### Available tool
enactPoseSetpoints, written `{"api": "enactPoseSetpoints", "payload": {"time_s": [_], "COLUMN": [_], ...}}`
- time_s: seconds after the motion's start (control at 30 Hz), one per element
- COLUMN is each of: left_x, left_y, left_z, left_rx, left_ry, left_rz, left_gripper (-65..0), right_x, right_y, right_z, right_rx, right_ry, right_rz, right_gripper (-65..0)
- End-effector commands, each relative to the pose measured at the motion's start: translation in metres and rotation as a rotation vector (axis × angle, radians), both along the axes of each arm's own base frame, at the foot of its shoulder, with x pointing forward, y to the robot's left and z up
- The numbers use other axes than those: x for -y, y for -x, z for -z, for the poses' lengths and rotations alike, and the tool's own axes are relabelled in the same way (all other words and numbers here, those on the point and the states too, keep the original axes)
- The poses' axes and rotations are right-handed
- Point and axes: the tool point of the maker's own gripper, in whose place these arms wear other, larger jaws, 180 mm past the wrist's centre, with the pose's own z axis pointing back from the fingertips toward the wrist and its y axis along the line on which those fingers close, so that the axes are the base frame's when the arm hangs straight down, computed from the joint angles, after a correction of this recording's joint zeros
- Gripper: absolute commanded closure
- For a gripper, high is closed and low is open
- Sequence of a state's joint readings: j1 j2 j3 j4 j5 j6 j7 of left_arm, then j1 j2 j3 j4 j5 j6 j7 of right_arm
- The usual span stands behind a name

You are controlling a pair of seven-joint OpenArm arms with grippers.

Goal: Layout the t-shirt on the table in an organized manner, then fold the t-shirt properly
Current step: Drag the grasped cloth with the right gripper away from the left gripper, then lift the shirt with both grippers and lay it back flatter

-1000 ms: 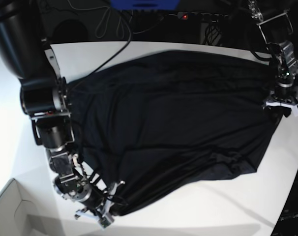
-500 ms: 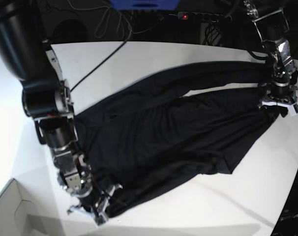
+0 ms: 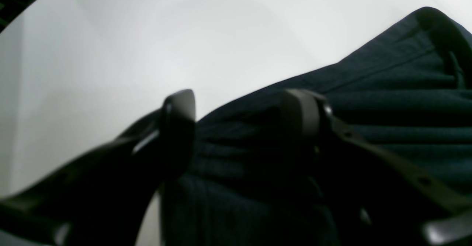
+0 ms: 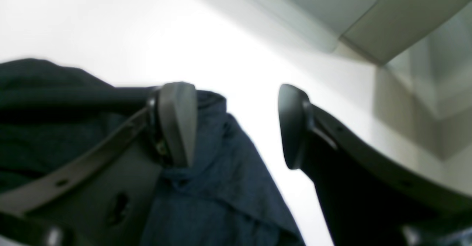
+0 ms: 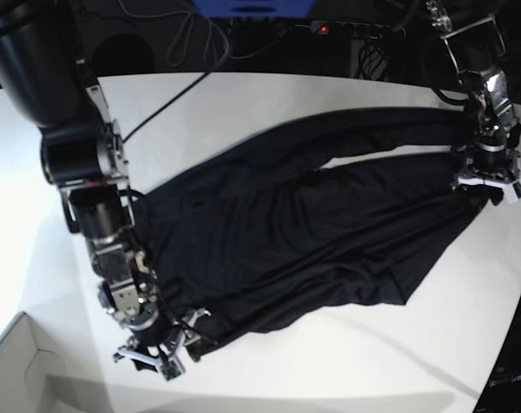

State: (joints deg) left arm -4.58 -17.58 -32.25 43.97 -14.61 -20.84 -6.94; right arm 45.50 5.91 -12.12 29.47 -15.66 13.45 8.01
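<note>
The black t-shirt lies rumpled across the white table, stretched from lower left to upper right with a narrow band along its top. My left gripper sits on the shirt's right end. In the left wrist view its jaws stand apart, and pleated t-shirt fabric lies between and under them. My right gripper is at the shirt's lower left corner. It is open, with t-shirt cloth draped beside one finger and bare table in the gap.
A white cardboard box corner sits at the lower left, close to my right arm, and shows as a pale box in the right wrist view. Cables trail beyond the table's far edge. The table's curved edge runs down the right side.
The shirt, spread wide a second ago, has collapsed into a narrower wrinkled shape. My right gripper has opened and let go of the lower left corner. The left gripper has barely moved.
</note>
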Motion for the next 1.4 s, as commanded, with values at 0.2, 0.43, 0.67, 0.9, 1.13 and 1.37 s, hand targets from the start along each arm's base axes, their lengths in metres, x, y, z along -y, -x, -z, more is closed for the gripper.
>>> {"api": "enactPoseSetpoints", "payload": {"time_s": [0.2,0.43,0.67,0.9,1.13,1.37], "left_x": [0.006,0.006,0.008,0.019,0.046,0.07], "left_y": [0.011,0.01,0.006,-0.001,-0.016,-0.039], "left_z": [0.019,0.018,0.016,0.01,-0.026,-0.083], "left_rx": [-0.09,-0.09,-0.08,-0.049,0.005,0.084], "left_ry": [0.027,0.027,0.031,0.038,0.005,-0.039], "left_rz": [0.02,0.023,0.027,0.04,0.112,0.18], "left_gripper": [-35.8,-35.8,-35.8,-35.8,-35.8,-35.9], "right_x": [0.019,0.044,0.089,0.077,0.081,0.117], "right_y": [0.05,0.093,0.155,0.228,0.277,0.299], "right_z": [0.035,0.091,0.123,0.115,0.133,0.139], "right_rx": [-0.063,-0.221,-0.331,-0.354,-0.425,-0.459], "right_ry": [0.064,0.126,0.197,0.151,0.162,0.159], "right_rz": [0.041,0.082,0.141,0.02,0.012,0.107], "right_gripper": [-25.8,-0.7,0.0,0.0,0.0,0.0]}}
